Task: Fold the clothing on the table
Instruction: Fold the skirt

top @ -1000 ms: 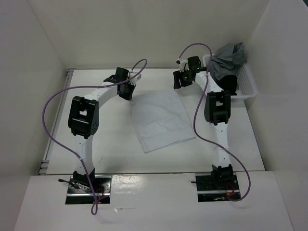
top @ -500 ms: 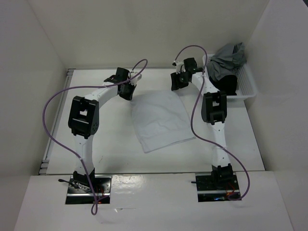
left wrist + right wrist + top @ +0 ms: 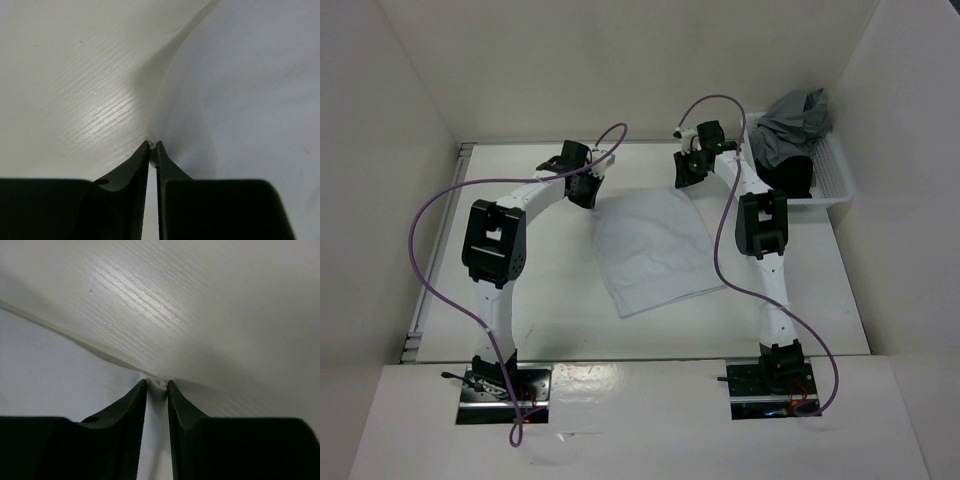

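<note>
Pinching thin, faintly wrinkled white clothing (image 3: 655, 250) corners

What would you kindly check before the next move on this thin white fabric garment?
1. Hold of the left gripper on the far left corner of the thin white fabric garment: ok, jaws shut on cloth.
2. Hold of the right gripper on the far right corner: ok, cloth bunched between its tips.
3. Garment flat on the smooth white tabletop: ok, faint wrinkles only.
4. Nothing lying on the garment: ok.
5. White plastic mesh basket with the crumpled grey garment apart from the white one: ok.
6. Every layer caught in each pinch: cannot tell.
</note>
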`<state>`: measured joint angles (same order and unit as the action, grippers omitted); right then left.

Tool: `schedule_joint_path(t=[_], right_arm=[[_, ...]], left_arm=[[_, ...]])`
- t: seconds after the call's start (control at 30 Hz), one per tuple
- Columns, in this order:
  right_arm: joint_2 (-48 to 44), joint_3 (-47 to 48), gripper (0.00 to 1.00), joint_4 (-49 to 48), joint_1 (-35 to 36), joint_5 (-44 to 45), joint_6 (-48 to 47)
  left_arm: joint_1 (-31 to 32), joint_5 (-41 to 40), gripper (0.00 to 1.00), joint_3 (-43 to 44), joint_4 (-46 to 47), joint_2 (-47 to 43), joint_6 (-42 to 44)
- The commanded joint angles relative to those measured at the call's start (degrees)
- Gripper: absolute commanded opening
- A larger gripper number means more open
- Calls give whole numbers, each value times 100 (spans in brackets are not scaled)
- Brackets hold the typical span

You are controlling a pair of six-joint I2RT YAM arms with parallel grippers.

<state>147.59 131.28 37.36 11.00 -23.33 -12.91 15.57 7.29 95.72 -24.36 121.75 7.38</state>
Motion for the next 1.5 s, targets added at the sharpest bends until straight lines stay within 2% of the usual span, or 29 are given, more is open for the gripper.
schedule_joint_path(t=[0.0, 0.17, 0.33, 0.47, 0.67, 1.1, 1.47], right_arm=[[68, 231, 27, 104, 33, -57, -10], [-63, 99, 19, 52, 33, 126, -10], [-265, -181, 0, -63, 33, 285, 42], [-581, -340, 0, -176, 33, 557, 43], [-1441, -1445, 0, -624, 33, 952, 95], [-2963, -3011, 0, -1442, 33, 1664, 148], [-3403, -3688, 0, -1996, 33, 2420, 376]], left_arm=[[25, 45, 16, 96, 80, 24, 106], [25, 45, 16, 96, 80, 77, 106], [25, -16, 16, 96, 80, 77, 106], [25, -17, 16, 96, 80, 24, 159], [25, -139, 8, 228, 80, 24, 220], [437, -456, 7, 666, -25, -90, 466], [491, -842, 6, 1141, -87, -90, 519]])
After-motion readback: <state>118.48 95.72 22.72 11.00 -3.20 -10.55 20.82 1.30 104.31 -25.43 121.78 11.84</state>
